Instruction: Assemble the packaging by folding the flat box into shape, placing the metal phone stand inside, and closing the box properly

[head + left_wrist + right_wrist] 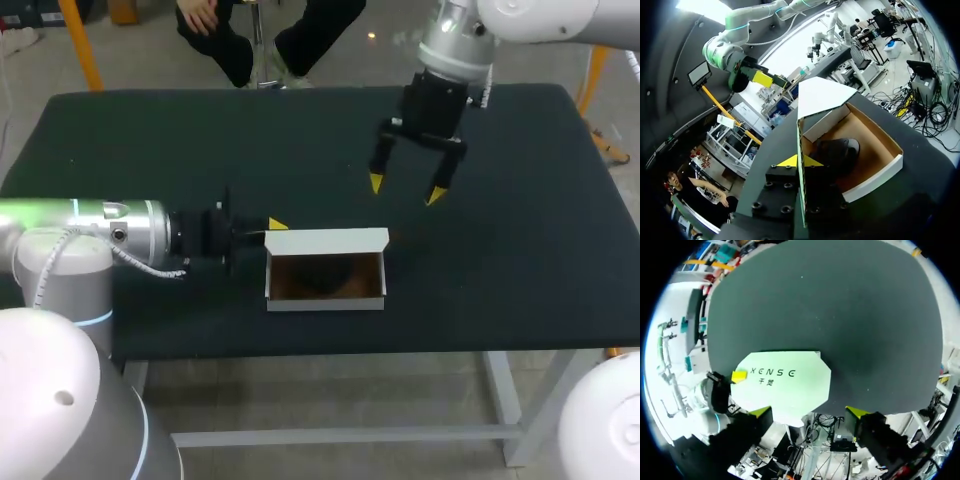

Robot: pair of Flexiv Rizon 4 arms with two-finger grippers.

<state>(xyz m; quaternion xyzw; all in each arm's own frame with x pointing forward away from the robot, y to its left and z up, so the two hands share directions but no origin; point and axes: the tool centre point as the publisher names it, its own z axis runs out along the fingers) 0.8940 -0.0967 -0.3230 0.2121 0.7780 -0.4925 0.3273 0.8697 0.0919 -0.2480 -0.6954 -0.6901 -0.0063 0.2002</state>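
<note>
Box is sitting open-topped near the front edge of the counter. The dark phone stand is lying inside on the brown floor, and the white lid is standing up along the far wall. The left arm is lying low over the counter. Its jaws are pinching the raised lid's left edge, one yellow tip inside and one outside, as the left wrist view is showing. The right arm is hanging above and behind the lid, with its jaws spread wide and gripping nothing.

With the stand in, I am judging the step in hand to be closing the lid. The right jaws should be meeting the lid from behind, near its top edge, and pressing it forward and down evenly so it bends along its hinge. The left jaws should be anchoring the thin card without crushing it, and letting go before the lid lands on the inner tip.

The counter's dark matte cover is probably giving some grip, but a light box may be sliding. With the front edge so near, pressing downward is looking safer than shoving forward.
</note>
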